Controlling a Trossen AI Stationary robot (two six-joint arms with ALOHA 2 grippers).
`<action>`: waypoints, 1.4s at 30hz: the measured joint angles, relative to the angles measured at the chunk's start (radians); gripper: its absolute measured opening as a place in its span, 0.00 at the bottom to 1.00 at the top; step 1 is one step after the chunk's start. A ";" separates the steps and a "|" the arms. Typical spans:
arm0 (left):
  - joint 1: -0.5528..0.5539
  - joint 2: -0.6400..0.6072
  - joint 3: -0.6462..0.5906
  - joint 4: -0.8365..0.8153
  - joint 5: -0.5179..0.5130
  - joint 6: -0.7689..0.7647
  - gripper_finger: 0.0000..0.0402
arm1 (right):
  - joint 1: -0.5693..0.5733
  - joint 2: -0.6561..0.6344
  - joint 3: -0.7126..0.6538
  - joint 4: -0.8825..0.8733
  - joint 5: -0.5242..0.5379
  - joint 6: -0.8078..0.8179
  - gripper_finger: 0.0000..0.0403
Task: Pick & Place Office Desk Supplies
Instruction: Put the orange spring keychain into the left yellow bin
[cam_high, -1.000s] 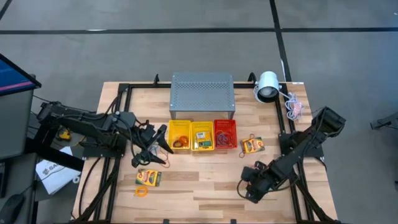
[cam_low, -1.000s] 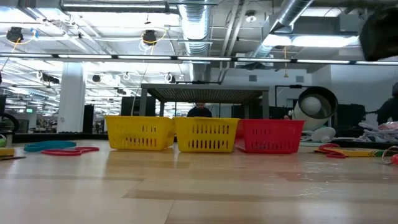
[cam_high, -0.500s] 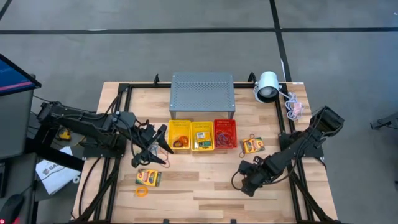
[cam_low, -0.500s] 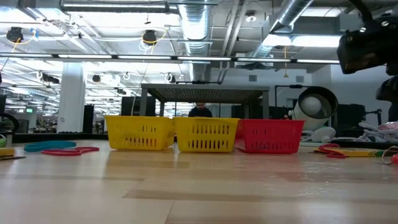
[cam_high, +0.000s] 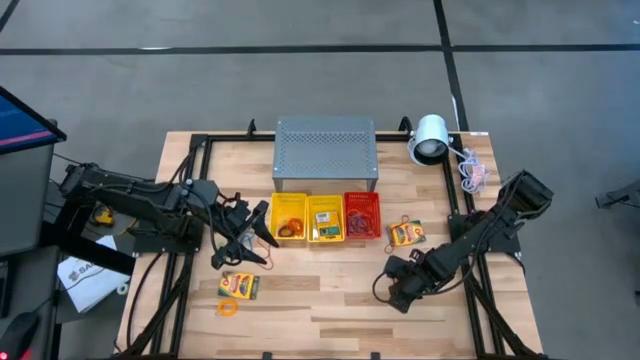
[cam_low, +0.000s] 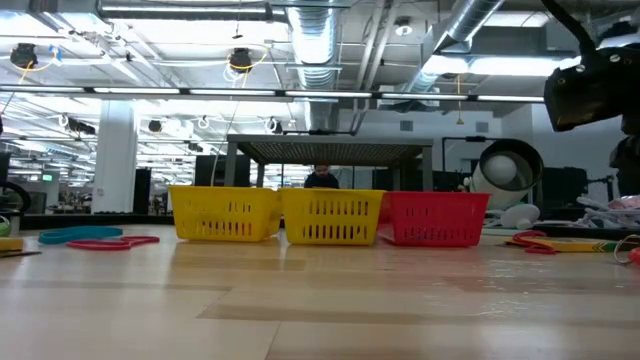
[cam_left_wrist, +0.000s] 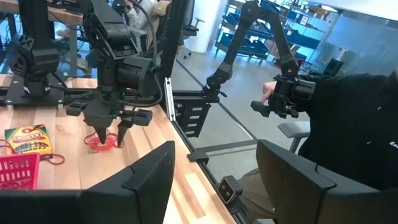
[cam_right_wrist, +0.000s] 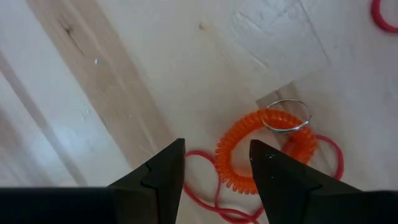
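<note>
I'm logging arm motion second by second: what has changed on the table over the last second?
The right end effector moved up the table and slightly leftward, toward the baskets; its fingers stand open over an orange coiled plastic loop with a metal ring, holding nothing. The left end effector, by the yellow plastic mesh basket, and all supplies stayed put.

The red band loop (cam_right_wrist: 211, 186) under the orange coil (cam_right_wrist: 264, 152) is cut off by the right wrist picture's edge. From above, the basket (cam_high: 290, 218) contents can be told apart (orange loops, a small box and rubber bands are seen). In the low view, the right arm (cam_low: 595, 85) is cut off, its tool unseen.
</note>
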 joint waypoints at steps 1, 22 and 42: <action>0.000 0.000 0.000 0.000 0.000 0.000 0.55 | 0.000 0.000 -0.004 0.008 0.000 0.002 0.43; 0.000 0.000 0.000 0.000 0.000 -0.007 0.55 | -0.028 -0.002 -0.058 0.094 -0.008 0.020 0.35; 0.000 0.000 0.000 0.000 0.000 -0.007 0.55 | -0.039 -0.001 -0.061 0.176 0.000 -0.048 0.03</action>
